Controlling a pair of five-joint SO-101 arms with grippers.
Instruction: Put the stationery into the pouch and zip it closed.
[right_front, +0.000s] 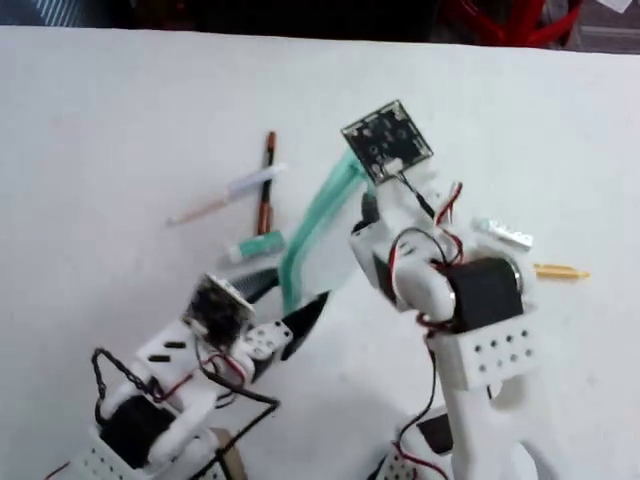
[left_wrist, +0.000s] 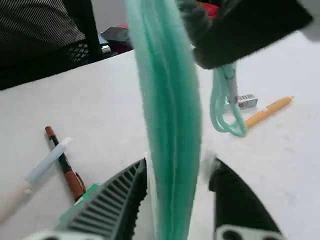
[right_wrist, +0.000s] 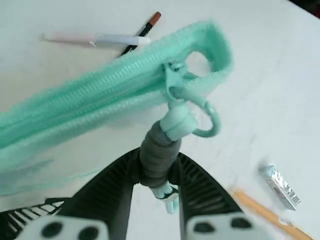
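Only the right gripper holds the pouch. Left gripper (left_wrist: 177, 167): jaws open, one ribbed finger (left_wrist: 112, 202) on either side of the teal pouch (left_wrist: 170, 100) at one end, not closed on it. Right gripper (right_wrist: 157, 159): jaws nearly together, pinching the grey zip pull (right_wrist: 156, 142), which joins through a pale teal bead to the slider at the pouch's other end. A teal cord loop (left_wrist: 227, 107) hangs from that same end. In the high view the pouch runs as a narrow band on edge between the two grippers, from the left gripper's black fingers up to the right gripper under its wrist camera. The slider sits close to the right-gripper end of the zip; whether anything lies inside the pouch cannot be told. Stationery lies outside the pouch on the white table (right_front: 100, 120). To one side of the pouch a brown pen (right_front: 266, 185) is crossed by a white pen (right_front: 225, 195), the two touching, with a small teal-and-white item (right_front: 255, 245) just beside the pouch near them. On the other side, past the right arm, are a yellow pen (right_front: 560, 271) and a small barcoded box (right_front: 503, 233), near each other but apart.
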